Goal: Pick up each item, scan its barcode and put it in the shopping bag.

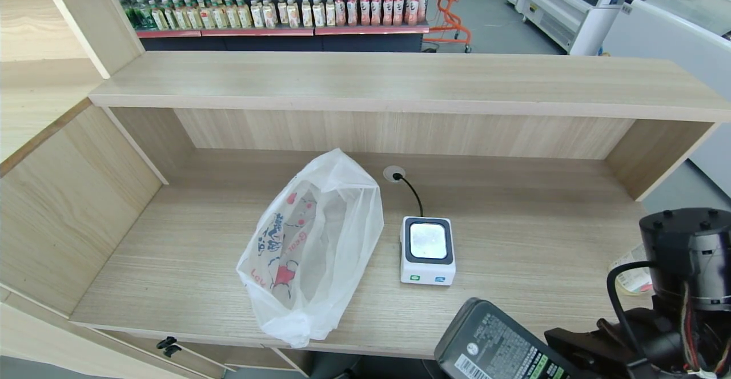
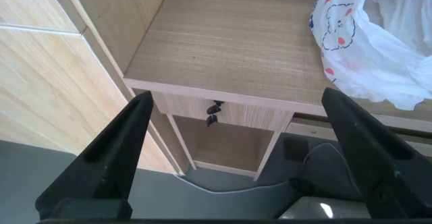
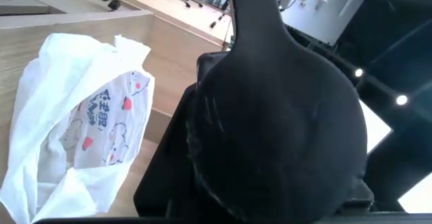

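Treat shopping bag (image 1: 311,253) as likely limp, slippery film; pinch its rim. Left gripper (image 2: 236,99) spread, empty; right gripper (image 1: 571,342): holding a dark box.

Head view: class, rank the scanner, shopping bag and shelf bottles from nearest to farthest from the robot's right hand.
1. The scanner, just left of the right hand.
2. The shopping bag, left of that.
3. The bottles, on the far shelf.

Illegible red-and-blue print on shopping bag (image 1: 311,248)
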Tool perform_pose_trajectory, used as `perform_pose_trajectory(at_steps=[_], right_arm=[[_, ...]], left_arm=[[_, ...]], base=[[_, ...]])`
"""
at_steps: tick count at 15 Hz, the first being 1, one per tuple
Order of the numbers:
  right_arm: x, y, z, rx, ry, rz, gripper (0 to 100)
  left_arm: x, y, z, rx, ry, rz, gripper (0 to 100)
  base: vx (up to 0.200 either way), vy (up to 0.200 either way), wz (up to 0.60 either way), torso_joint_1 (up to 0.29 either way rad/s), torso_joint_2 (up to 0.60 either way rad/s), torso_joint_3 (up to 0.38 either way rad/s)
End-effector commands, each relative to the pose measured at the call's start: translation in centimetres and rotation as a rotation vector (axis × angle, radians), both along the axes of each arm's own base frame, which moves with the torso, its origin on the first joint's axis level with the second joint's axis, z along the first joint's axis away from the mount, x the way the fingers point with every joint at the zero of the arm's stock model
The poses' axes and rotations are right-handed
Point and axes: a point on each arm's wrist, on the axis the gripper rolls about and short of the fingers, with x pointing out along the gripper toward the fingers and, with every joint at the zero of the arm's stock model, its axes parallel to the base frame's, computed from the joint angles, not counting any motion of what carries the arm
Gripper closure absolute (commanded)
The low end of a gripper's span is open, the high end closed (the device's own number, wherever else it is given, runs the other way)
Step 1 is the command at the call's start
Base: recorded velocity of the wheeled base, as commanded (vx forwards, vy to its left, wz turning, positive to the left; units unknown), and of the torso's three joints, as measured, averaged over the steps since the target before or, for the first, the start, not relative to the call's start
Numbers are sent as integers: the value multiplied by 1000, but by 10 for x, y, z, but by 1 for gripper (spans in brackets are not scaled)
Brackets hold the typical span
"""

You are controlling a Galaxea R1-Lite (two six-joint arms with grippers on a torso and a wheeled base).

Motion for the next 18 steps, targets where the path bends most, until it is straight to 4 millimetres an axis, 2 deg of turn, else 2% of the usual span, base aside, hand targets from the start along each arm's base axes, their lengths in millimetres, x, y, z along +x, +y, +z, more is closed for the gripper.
perform_pose_trajectory(at_steps=[1,15,16,17,18], right_arm=[[4,3,-1,1,-23,11,100],[6,2,5,13,-39,-2,100],[8,0,21,38,-25,-36,100],[12,-11,46,80,20,-123,100],[13,-20,58,99,64,-192,100]], left_arm=[[0,0,0,0,0,1,0],[0,0,0,0,0,1,0],[0,0,0,2,0,2,0],[0,0,0,0,0,-1,0],[0,0,0,0,0,-1,0]], base=[[0,0,0,0,0,0],[0,0,0,0,0,0],[0,0,0,0,0,0],[0,0,0,0,0,0],[0,0,0,0,0,0]])
